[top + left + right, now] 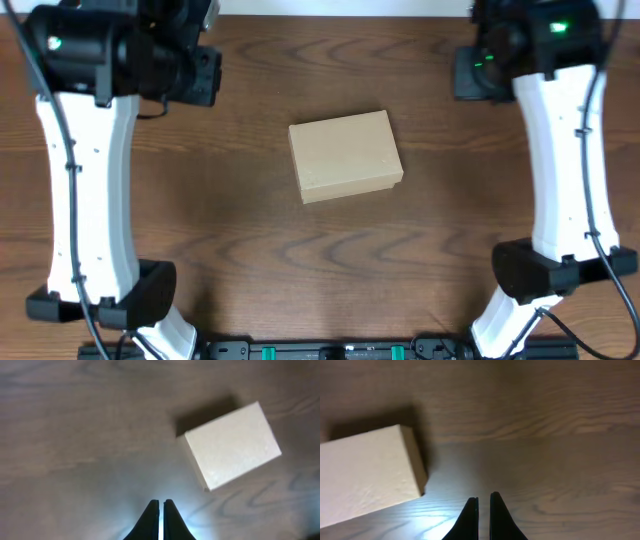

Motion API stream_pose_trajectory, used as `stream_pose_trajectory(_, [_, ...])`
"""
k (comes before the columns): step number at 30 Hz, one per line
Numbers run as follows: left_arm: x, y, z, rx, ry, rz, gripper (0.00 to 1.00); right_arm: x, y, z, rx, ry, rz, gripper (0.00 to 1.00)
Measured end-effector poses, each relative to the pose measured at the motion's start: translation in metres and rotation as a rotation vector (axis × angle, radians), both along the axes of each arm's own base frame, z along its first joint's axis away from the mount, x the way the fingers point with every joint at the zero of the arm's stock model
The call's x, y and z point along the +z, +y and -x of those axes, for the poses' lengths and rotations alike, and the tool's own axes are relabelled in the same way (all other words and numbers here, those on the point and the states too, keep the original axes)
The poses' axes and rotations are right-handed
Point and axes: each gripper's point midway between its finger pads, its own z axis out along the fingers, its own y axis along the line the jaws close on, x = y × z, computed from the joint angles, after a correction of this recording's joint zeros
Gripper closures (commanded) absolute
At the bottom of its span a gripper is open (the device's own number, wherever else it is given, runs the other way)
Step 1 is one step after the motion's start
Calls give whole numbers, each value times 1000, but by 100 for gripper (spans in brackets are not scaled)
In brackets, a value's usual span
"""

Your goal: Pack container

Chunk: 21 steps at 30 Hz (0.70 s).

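We judge the step in hand to be the approach to the box (345,155), whose lid lies shut and flat. To do this well, we release one hand before lowering it, since closed fingers cannot catch a flap edge. We steady the box with the other hand, because light cardboard is likely to slide on the smooth tabletop (250,260) if it is pushed from one side only. These views do not show which edge carries the hinge. We confirm this before lifting, and we lift from the free edge.

The left hand (161,503) is clenched, fingers pressed together, grasping nothing. The right hand (483,496) is likewise clenched and empty, with only a thin slit between its fingers.

The box rests near the centre of the tabletop, between the two arms, turned slightly against the wood grain. In the left wrist view it lies ahead and to the right of the left hand, well apart. In the right wrist view it lies ahead and to the left of the right hand, also apart. Neither hand touches it.
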Motion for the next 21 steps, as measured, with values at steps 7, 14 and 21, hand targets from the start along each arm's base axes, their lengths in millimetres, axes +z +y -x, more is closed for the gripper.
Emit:
stream_pose_trajectory(7, [11, 5, 8, 31, -31, -5, 94, 30, -9, 19, -1, -79, -9, 99])
stream_pose_trajectory(14, [37, 14, 45, 61, -102, -1, 94, 42, -20, 72, 1, -89, -1, 98])
stream_pose_trajectory(21, [20, 30, 120, 111, -62, -16, 94, 5, -34, 129, -50, -2, 2, 99])
